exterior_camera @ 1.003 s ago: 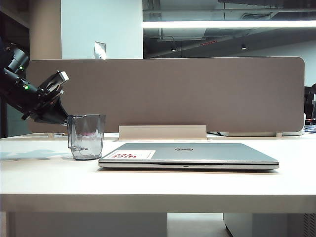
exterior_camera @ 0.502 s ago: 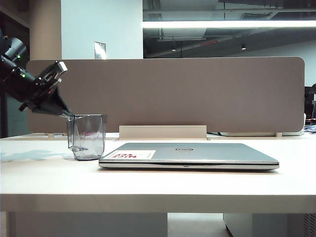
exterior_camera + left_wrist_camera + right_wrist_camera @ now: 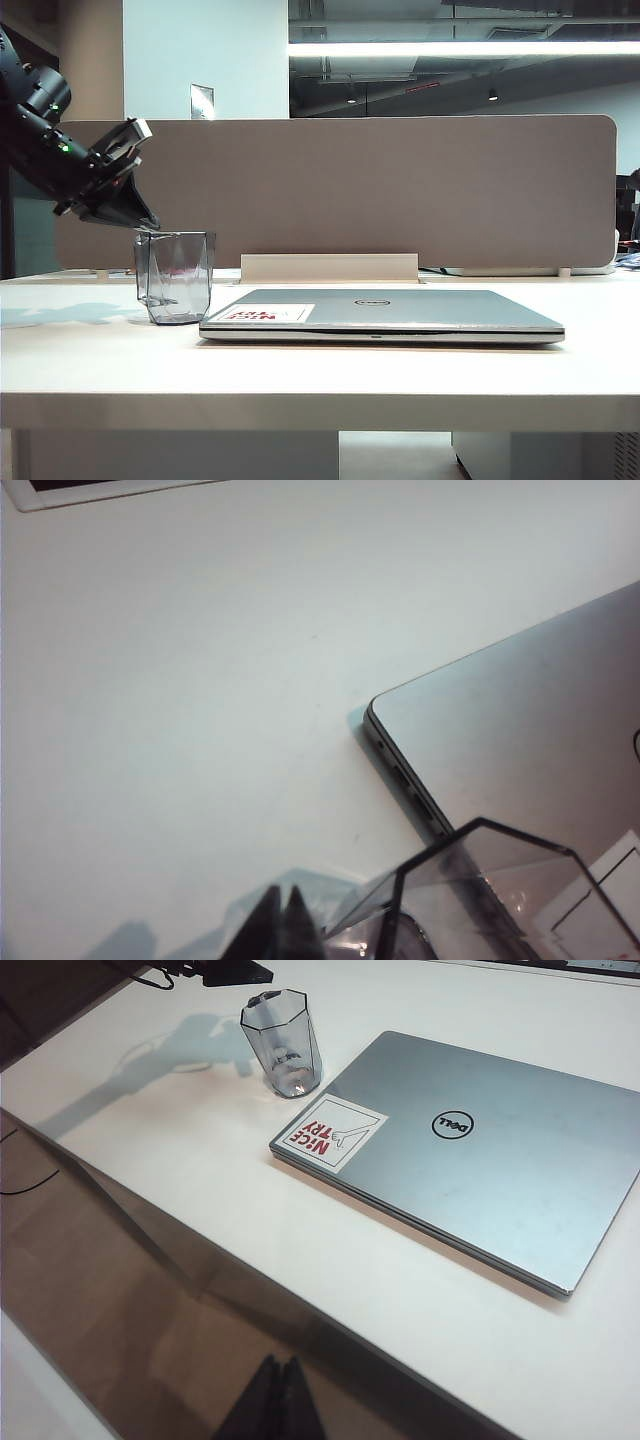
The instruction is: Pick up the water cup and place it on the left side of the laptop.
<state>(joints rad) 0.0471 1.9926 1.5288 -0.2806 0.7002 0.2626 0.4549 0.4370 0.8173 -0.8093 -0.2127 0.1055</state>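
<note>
The water cup (image 3: 180, 278), a smoky transparent faceted cup, stands upright on the table just left of the closed silver laptop (image 3: 400, 310). My left gripper (image 3: 150, 224) hangs shut just above the cup's left rim, on the handle side, holding nothing. In the left wrist view its black fingertips (image 3: 283, 892) are pressed together, with the cup (image 3: 480, 900) beside them and the laptop's corner (image 3: 530, 730) beyond. The right wrist view shows the cup (image 3: 283, 1040), the laptop (image 3: 480, 1150) and my right gripper (image 3: 283, 1365), shut and empty, off the table's front edge.
A beige partition panel (image 3: 340, 190) runs behind the white table (image 3: 300, 370), with a low pale stand (image 3: 330, 268) at its foot. A white-and-red sticker (image 3: 328, 1132) marks the laptop corner nearest the cup. A white-edged device (image 3: 100, 490) lies farther off.
My left gripper has risen from beside the cup's upper left side to just above its rim, staying shut. The cup and laptop have stayed put.
</note>
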